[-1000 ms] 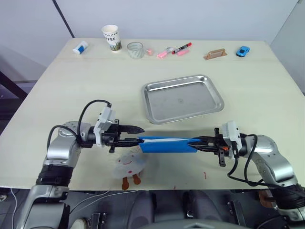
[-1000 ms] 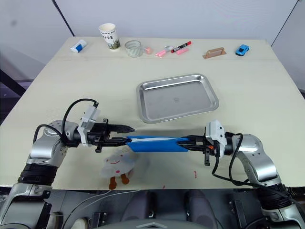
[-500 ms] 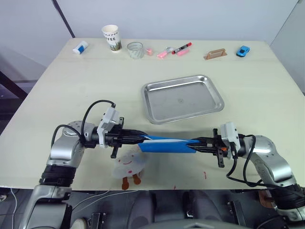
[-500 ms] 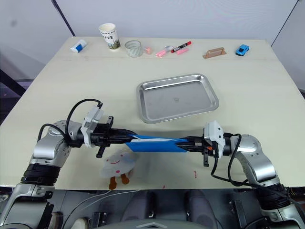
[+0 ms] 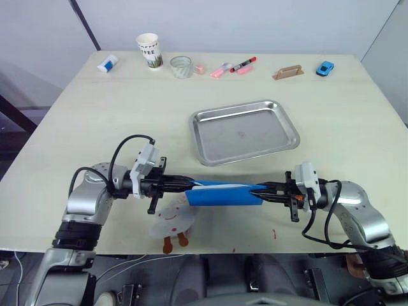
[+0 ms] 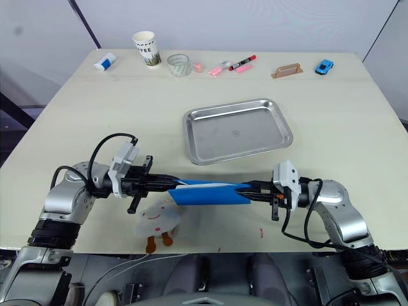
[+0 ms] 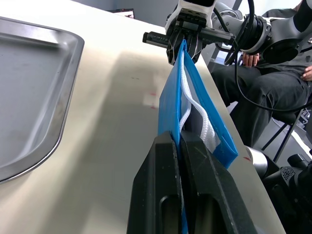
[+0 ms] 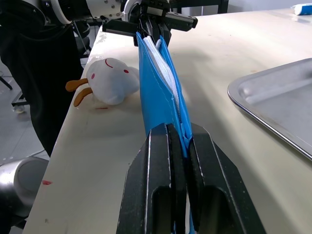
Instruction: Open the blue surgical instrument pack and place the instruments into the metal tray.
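The left gripper [image 5: 185,184] is clamped on one end of the blue surgical instrument pack [image 5: 224,193], the right gripper [image 5: 260,190] clamped on the other end; the pack stretches on edge between them, white lining showing, the metal tray [image 5: 245,131] just beyond and the plush toy [image 5: 172,219] beside the left gripper

The blue surgical instrument pack [image 5: 224,192] is bright blue outside, with a white strip along its top edge. The metal tray [image 5: 245,131] is shiny silver. The plush toy [image 5: 173,218] is white with orange feet and a red smile. Both grippers' fingers [image 7: 168,195] are black. The table [image 5: 95,115] is pale cream, flecked with a few small red marks
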